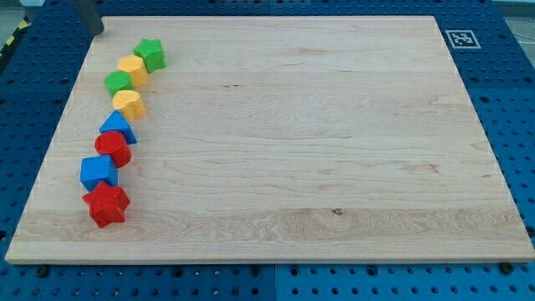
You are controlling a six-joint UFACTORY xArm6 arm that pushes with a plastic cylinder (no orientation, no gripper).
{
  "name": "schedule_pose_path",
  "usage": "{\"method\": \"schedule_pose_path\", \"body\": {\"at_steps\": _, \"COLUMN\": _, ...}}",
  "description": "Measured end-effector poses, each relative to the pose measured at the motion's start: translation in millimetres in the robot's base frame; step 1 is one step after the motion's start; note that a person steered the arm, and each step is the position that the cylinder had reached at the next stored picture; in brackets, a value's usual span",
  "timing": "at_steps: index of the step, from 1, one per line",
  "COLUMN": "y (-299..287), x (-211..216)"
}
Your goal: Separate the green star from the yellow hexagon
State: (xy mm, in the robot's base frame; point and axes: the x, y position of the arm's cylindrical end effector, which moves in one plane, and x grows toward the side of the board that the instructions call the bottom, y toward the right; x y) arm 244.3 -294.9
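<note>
The green star (151,54) lies near the board's top left corner. The yellow hexagon (132,69) touches it on its lower left side. Both are the top end of a chain of blocks running down the view's left side. My tip (98,33) is the end of a dark rod at the view's top left corner. It stands apart from the blocks, up and to the left of the green star.
Below the hexagon the chain continues: a green round block (119,82), a second yellow block (129,104), a blue triangle (118,127), a red round block (112,148), a blue block (99,171) and a red star (106,204). A black-and-white marker (461,38) sits at the board's top right.
</note>
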Motion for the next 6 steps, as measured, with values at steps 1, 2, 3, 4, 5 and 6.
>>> {"method": "schedule_pose_path", "body": {"at_steps": 1, "y": 18.3, "x": 35.4}}
{"method": "schedule_pose_path", "body": {"at_steps": 2, "y": 47.1, "x": 50.6}}
{"method": "schedule_pose_path", "body": {"at_steps": 3, "y": 105.9, "x": 50.9}}
{"method": "schedule_pose_path", "body": {"at_steps": 4, "y": 177.0, "x": 50.9}}
{"method": "schedule_pose_path", "body": {"at_steps": 5, "y": 198.1, "x": 51.6}}
{"method": "schedule_pose_path", "body": {"at_steps": 6, "y": 160.7, "x": 68.2}}
